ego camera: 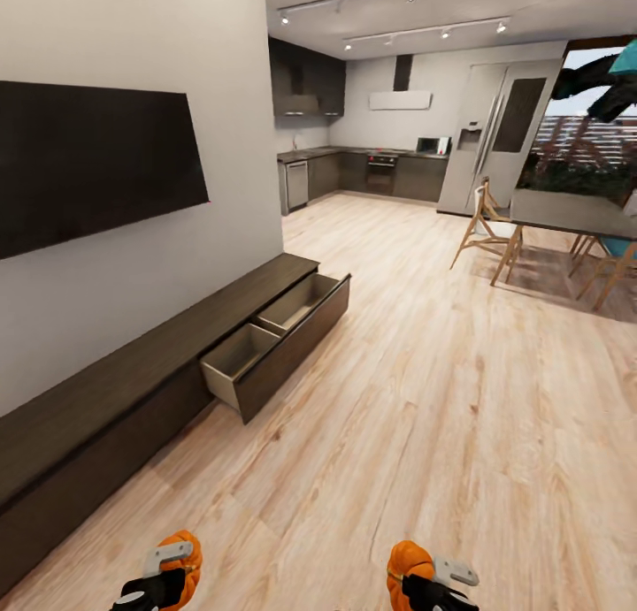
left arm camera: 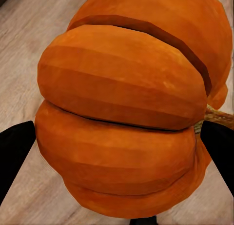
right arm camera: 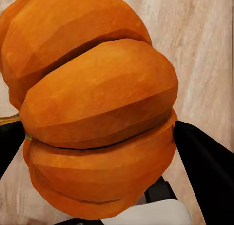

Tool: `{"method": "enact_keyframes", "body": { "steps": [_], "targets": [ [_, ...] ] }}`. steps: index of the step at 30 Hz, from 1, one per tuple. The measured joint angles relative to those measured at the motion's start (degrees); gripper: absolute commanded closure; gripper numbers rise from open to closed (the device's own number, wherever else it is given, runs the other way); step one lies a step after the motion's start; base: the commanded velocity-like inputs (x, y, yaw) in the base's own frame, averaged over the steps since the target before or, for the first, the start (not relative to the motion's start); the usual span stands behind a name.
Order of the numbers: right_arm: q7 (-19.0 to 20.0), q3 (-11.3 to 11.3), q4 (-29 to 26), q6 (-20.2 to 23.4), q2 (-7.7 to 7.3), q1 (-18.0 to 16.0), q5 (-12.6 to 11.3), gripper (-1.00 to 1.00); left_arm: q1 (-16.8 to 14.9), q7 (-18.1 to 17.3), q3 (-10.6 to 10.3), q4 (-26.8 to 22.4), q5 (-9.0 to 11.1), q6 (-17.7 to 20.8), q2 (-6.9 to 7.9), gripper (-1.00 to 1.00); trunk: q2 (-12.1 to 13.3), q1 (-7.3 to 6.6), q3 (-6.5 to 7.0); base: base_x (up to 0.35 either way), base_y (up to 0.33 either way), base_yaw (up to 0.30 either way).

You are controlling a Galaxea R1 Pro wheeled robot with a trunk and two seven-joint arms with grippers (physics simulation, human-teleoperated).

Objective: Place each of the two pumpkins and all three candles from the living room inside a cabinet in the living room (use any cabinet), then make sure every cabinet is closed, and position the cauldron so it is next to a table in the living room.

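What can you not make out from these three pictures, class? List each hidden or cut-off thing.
- Left gripper: head view, cut by the bottom edge; its pumpkin hides the pads.
- Right gripper: same, behind its pumpkin.
- Open drawer of the cabinet: its floor is partly hidden by its own front.

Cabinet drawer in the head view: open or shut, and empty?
Open: the drawer is pulled out from the cabinet over the floor; both visible compartments look empty.
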Motion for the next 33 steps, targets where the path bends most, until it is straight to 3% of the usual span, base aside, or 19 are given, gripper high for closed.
{"method": "enact_keyframes", "body": {
  "steps": [27, 33],
  "targets": [
    [0.0, 0.0, 0.0, 0.0, 0.0, 0.0, 0.0, 1.0, 0.0, 0.0, 0.0, 0.0, -0.1, 0.0, 0.0, 1.0, 0.0, 0.0, -1.15, 0.0, 0.0, -0.258],
    [0.0, 0.0, -0.1, 0.0, 0.0, 0.0, -1.5, 1.0, 0.0, 0.0, 0.0, 0.0, -0.1, 0.0, 0.0, 1.0, 0.0, 0.0, -1.4, 0.0, 0.0, -0.258]
  ]
}}
